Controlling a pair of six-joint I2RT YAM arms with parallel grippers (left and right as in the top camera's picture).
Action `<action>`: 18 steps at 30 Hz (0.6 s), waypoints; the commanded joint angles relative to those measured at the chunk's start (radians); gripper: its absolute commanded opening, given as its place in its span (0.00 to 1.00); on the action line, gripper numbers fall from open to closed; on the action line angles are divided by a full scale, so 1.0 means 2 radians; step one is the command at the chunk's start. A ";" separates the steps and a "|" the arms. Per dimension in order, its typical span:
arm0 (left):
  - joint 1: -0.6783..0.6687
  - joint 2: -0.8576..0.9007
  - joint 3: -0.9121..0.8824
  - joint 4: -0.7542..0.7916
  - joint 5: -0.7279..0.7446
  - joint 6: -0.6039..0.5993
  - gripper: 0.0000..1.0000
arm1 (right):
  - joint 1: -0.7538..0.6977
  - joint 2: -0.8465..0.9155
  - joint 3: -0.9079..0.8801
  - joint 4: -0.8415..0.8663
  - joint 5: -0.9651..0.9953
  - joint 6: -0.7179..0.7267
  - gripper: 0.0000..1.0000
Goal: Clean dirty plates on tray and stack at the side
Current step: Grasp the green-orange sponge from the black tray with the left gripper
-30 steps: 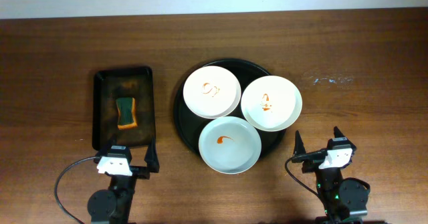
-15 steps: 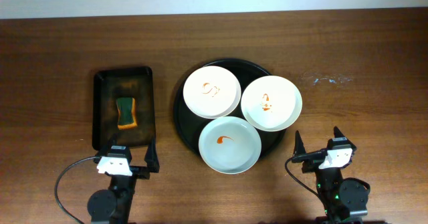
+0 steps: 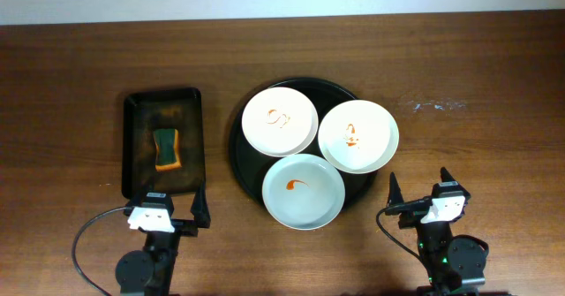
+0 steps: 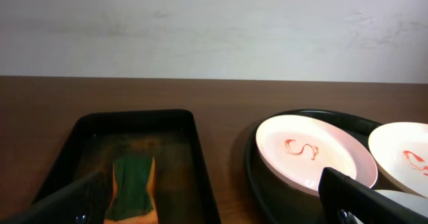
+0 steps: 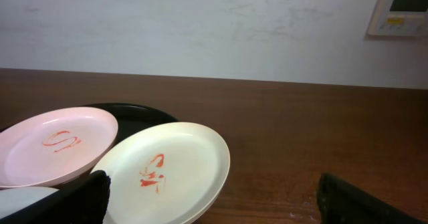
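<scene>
Nothing has moved since the earlier frame: both arms sit at the near edge of the worktop (image 3: 494,84). I see the left end effector (image 3: 168,208) with its fingers spread wide and empty, at the near end of the rectangular tray (image 3: 129,146) where the sponge (image 3: 166,148) lies. The right end effector (image 3: 419,193) is spread and empty too, near the round tray (image 3: 237,150). Three red-smeared plates crowd together on that tray: far-left plate (image 3: 280,119), right plate (image 3: 357,135), near plate (image 3: 303,190).
</scene>
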 commanded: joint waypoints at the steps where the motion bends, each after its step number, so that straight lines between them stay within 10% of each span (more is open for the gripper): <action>1: -0.002 -0.002 0.002 0.005 0.007 0.000 0.99 | 0.001 -0.002 -0.003 -0.002 0.004 -0.001 0.99; 8: -0.002 0.080 0.117 -0.111 -0.036 0.001 0.99 | 0.001 0.018 0.053 -0.039 0.004 0.056 0.98; 18: -0.002 0.469 0.488 -0.394 -0.053 0.036 0.99 | 0.001 0.325 0.345 -0.281 0.002 0.065 0.98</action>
